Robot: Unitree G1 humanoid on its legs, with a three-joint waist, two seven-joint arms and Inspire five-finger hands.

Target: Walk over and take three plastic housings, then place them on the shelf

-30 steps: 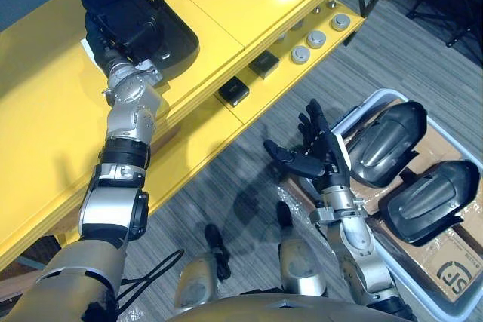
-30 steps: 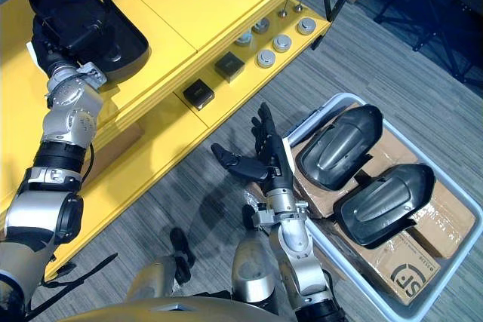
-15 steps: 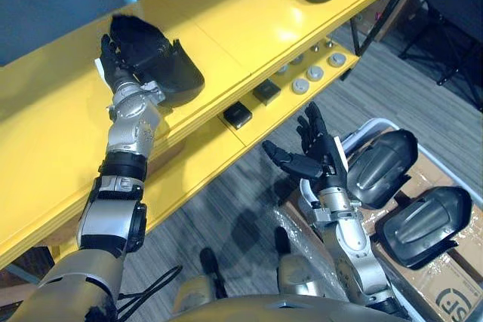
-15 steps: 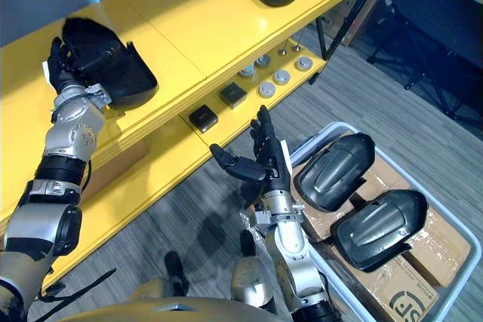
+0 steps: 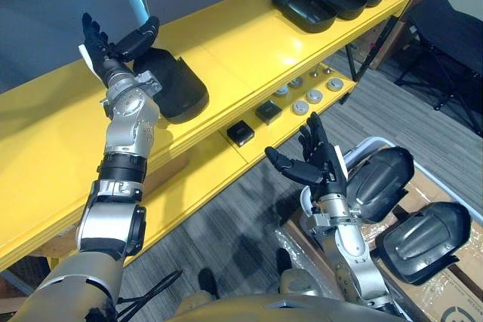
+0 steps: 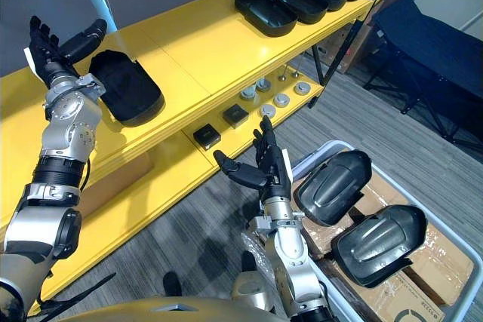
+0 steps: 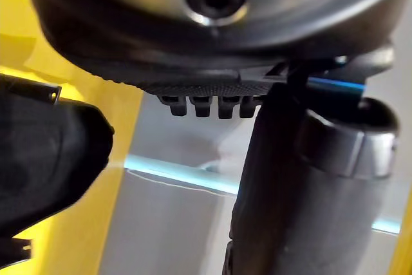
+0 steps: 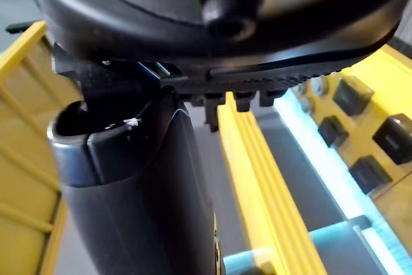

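Glossy yellow shelf (image 5: 249, 43); domed, apparently plastic black housing (image 5: 179, 90)

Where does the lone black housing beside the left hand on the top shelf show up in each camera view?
Left eye view: lone housing upper left on the yellow shelf, beside the open left hand.
Right eye view: upper left again, same spot.
Left wrist view: probably the dark bulk against the yellow.
Right wrist view: faces small black blocks on the lower shelf instead.
Shared landmark: the yellow shelf top.
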